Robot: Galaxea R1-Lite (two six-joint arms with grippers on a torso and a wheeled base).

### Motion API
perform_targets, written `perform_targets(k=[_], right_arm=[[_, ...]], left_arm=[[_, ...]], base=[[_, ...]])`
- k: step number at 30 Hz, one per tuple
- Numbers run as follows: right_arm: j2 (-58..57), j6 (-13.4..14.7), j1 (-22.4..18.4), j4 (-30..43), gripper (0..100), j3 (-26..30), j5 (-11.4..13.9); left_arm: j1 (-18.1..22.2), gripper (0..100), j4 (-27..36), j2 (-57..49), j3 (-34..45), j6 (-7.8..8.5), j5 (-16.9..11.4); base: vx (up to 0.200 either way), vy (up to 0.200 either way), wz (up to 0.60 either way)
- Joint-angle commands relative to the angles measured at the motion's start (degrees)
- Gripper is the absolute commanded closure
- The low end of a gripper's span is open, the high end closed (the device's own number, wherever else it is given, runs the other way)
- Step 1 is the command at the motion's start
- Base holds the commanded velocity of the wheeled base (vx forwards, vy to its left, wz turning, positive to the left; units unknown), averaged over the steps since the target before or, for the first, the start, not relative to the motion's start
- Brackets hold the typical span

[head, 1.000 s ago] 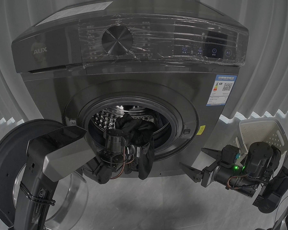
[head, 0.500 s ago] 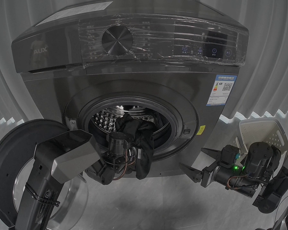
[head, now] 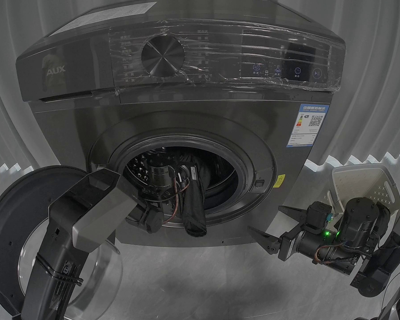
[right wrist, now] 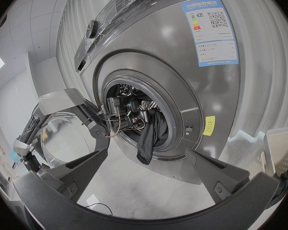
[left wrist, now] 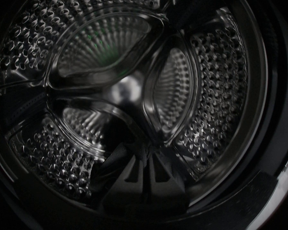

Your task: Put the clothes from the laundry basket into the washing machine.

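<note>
Pale pleated curtain (head: 378,67) hangs behind, and grey floor (head: 209,281) runs beneath the washing machine (head: 200,112), whose round door (head: 13,210) is swung fully open at its left.

One dark garment (head: 194,201) lies half in. Its upper part is inside the drum (left wrist: 214,80), while a long tail droops over the lower lip (head: 222,216) of the opening and hangs outside. The left claw (left wrist: 146,158) is deep in the drum mouth, drawn narrow and pinching a bunch of that dark cloth. The right claw (head: 267,221) hangs low by the machine's right front corner, spread wide and holding nothing. The white laundry basket (head: 364,183) stands just behind it on the floor.

The likely trouble, as I judge it, is the hanging tail. If the cloth is let go this shallow, its weight may drag the piece back out over the lip, or it may get trapped when the door shuts. The left arm's loose cables (head: 175,196) could also snag on the rim.
</note>
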Motion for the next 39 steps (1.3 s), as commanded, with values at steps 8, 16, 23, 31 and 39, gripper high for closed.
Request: perform_targets(k=[8, 16, 23, 31, 39], right_arm=[[0.0, 0.0, 0.0, 0.0, 0, -0.1, 0.0], [0.0, 0.0, 0.1, 0.0, 0, -0.1, 0.0], [0.1, 0.0, 0.1, 0.0, 0, -0.1, 0.0], [0.1, 0.0, 0.1, 0.0, 0, -0.1, 0.0], [0.1, 0.0, 0.2, 0.0, 0, -0.1, 0.0]], left_arm=[[0.7, 0, -0.8, 1.8, -2.6, -0.90, 0.4], [0.0, 0, 2.0, -8.0, 14.3, -1.86, -2.1], [-1.2, 0, 2.4, -9.9, 23.4, -1.86, -8.3], [-2.1, 0, 2.3, -4.5, 21.4, -1.34, -7.8], [-2.1, 0, 1.8, -0.8, 18.1, -0.81, -7.5]], base=[[0.000, 0.000, 0.00], [0.000, 0.000, 0.00], [0.000, 0.000, 0.00], [0.000, 0.000, 0.00], [0.000, 0.000, 0.00]])
